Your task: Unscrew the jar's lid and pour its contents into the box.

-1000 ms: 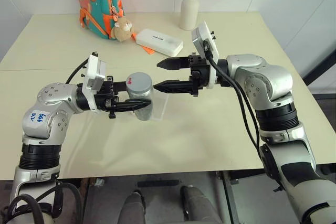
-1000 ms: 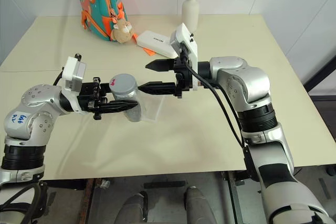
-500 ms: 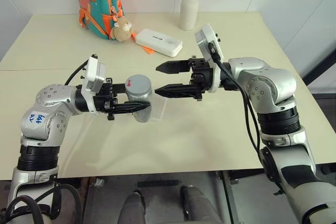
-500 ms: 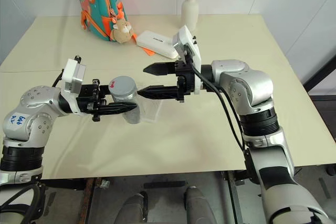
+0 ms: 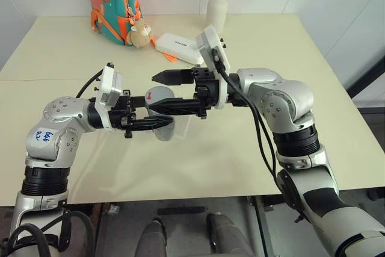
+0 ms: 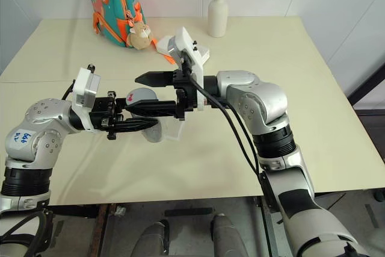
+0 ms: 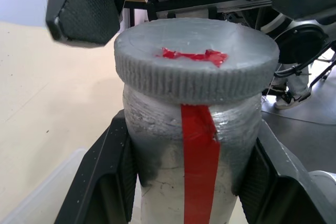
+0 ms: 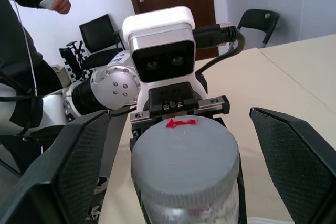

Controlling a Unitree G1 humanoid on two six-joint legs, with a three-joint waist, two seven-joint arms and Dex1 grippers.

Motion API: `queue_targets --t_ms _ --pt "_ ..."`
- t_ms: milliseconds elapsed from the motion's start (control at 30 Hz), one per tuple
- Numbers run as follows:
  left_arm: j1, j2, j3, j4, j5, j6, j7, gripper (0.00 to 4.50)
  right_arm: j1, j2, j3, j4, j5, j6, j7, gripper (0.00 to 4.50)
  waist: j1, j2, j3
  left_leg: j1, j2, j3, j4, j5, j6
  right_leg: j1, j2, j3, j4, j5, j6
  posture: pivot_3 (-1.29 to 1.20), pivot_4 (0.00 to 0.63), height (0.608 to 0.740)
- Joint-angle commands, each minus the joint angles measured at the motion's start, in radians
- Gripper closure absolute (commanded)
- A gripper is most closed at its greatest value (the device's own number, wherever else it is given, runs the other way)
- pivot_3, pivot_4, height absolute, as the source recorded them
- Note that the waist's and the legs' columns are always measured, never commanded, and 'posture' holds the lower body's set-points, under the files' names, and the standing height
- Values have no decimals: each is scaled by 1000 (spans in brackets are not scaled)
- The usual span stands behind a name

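Observation:
My left gripper point(image 5: 151, 123) is shut on the silvery jar point(image 7: 194, 145), which has a red strip down its side, and holds it upright above the table. The grey lid point(image 5: 157, 95) with a small red mark sits on the jar. My right gripper point(image 5: 153, 93) is open and points level toward the left arm. Its fingers point(image 8: 294, 156) stand on either side of the lid, with gaps between them and the lid. The clear plastic box point(image 5: 183, 126) lies on the table just beneath and beside the jar. The contents are hidden.
A white vase point(image 5: 216, 10), a white oblong case point(image 5: 177, 44), a teal backpack point(image 5: 111, 1) and a small plush toy point(image 5: 140, 33) stand at the back of the table. A person point(image 8: 21, 24) stands beyond the table in the right wrist view.
My right gripper has moved left, still open, so its fingers now flank the lid instead of stopping short of the jar. The left gripper and jar have stayed put.

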Motion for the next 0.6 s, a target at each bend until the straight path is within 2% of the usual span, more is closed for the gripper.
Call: queue_targets --t_ms 33,400,500,600 --pt "-22 -3 5 -23 -6 -17 1 2442 -25 13 2 -20 -6 -17 -15 26 0 0 0 0 0 0 0 0 0 0 0 0 0 0 0 0 150 740" --pt "-27 -10 4 -17 -1 -20 7 2442 -26 24 -8 4 -29 -34 -27 26 0 0 0 0 0 0 0 0 0 0 0 0 0 0 0 0 150 740" --pt "-28 -9 6 -17 -1 -20 8 2442 -23 25 -7 4 -28 -39 -23 654 -1 0 0 0 0 0 0 0 0 0 0 0 0 0 0 0 150 740" --pt "-29 -6 7 -17 -3 -19 10 2442 -22 29 -10 3 -28 -44 -22 1579 -1 0 0 0 0 0 0 0 0 0 0 0 0 0 0 0 150 740"
